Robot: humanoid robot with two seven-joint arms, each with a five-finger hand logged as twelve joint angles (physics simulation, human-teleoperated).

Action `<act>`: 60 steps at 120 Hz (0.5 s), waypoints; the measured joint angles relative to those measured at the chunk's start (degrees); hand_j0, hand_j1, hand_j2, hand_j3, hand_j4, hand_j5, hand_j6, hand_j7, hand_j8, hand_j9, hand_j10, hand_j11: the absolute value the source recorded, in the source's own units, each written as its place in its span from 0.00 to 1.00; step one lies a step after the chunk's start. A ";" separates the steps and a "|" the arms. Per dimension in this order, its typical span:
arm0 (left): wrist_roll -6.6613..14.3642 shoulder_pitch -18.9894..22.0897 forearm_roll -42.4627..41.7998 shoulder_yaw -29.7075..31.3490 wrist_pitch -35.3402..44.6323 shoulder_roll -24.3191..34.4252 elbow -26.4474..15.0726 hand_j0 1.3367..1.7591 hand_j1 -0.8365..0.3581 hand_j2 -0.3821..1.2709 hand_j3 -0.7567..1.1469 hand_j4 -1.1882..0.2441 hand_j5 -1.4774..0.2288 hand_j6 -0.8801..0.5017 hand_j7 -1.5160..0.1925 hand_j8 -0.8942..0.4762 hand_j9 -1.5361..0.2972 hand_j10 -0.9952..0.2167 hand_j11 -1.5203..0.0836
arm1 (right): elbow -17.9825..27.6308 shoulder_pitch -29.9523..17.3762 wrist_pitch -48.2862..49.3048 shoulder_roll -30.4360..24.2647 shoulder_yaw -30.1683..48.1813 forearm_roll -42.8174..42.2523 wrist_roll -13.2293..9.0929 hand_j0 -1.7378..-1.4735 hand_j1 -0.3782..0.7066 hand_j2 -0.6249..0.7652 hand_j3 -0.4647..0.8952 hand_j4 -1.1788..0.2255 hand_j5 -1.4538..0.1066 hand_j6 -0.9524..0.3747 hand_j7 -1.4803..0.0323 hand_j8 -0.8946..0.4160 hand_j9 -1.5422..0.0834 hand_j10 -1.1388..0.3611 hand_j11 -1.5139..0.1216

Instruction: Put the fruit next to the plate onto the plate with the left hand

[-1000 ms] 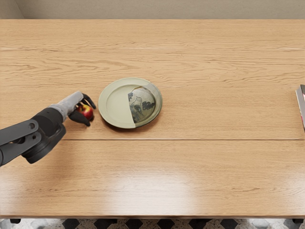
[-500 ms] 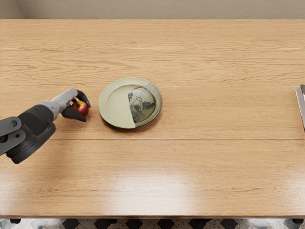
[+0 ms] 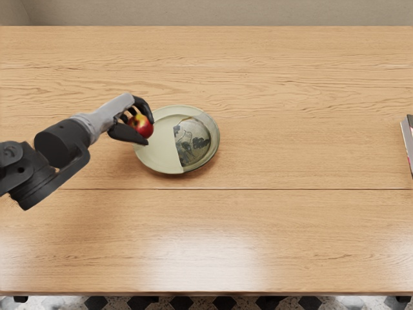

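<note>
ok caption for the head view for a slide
Left hand holds the red fruit over the left rim of the plate

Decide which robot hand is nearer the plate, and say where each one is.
Left. The left hand holds the fruit at the left rim of the plate, seemingly just above it. The right hand is not in view.

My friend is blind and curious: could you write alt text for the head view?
The robot's left hand grips a small red fruit at the left rim of a pale green plate, which sits on a wooden table.
</note>
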 joint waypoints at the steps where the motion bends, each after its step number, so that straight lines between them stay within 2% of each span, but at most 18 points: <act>1: 0.00 -0.11 -0.08 -0.01 -0.06 -0.07 -0.02 0.73 0.37 0.42 0.40 0.43 0.15 0.50 0.17 0.51 0.17 0.39 0.23 | 0.00 0.00 0.00 0.00 0.00 0.00 0.00 0.30 0.03 0.45 0.34 0.84 0.93 0.72 0.98 0.68 0.95 0.76 0.93; 13: -0.02 -2.17 -1.05 -0.07 -0.74 -2.48 0.37 0.73 0.35 0.43 0.40 0.44 0.15 0.51 0.17 0.52 0.17 0.40 0.23 | 0.02 0.03 0.00 0.00 0.00 0.03 0.00 0.30 0.03 0.45 0.34 0.84 0.93 0.72 0.98 0.68 0.95 0.76 0.93; 21: -0.01 -2.58 -1.62 -0.10 -1.32 -5.75 2.09 0.73 0.35 0.44 0.40 0.44 0.15 0.52 0.17 0.52 0.17 0.40 0.23 | 0.04 0.07 0.01 0.00 0.01 0.03 0.00 0.30 0.03 0.45 0.34 0.84 0.93 0.72 0.98 0.68 0.95 0.76 0.93; 48: 0.03 -4.85 -2.25 -0.18 -2.74 -10.24 11.95 0.74 0.36 0.45 0.40 0.41 0.15 0.49 0.17 0.50 0.16 0.40 0.23 | 0.07 0.60 0.06 0.00 0.01 0.04 -0.01 0.30 0.03 0.45 0.34 0.84 0.93 0.72 0.98 0.68 0.95 0.76 0.93; 54: 0.02 -5.06 -2.34 -0.17 -3.28 -12.71 14.96 0.74 0.36 0.47 0.40 0.42 0.14 0.50 0.17 0.51 0.16 0.40 0.23 | 0.08 0.69 0.07 0.00 0.01 0.07 -0.01 0.30 0.03 0.45 0.34 0.84 0.93 0.72 0.98 0.68 0.95 0.76 0.93; 55: 0.02 -5.07 -2.38 -0.17 -3.39 -12.92 15.42 0.74 0.38 0.48 0.40 0.43 0.14 0.51 0.17 0.52 0.16 0.42 0.23 | 0.08 0.70 0.07 0.00 0.01 0.08 -0.02 0.30 0.03 0.45 0.34 0.84 0.93 0.72 0.98 0.68 0.95 0.76 0.93; 60: -0.01 -5.21 -2.39 -0.16 -3.66 -13.55 17.59 0.74 0.37 0.50 0.40 0.41 0.14 0.50 0.17 0.50 0.17 0.38 0.23 | 0.08 0.74 0.08 0.00 0.01 0.09 -0.01 0.30 0.03 0.45 0.34 0.84 0.93 0.72 0.98 0.68 0.95 0.76 0.93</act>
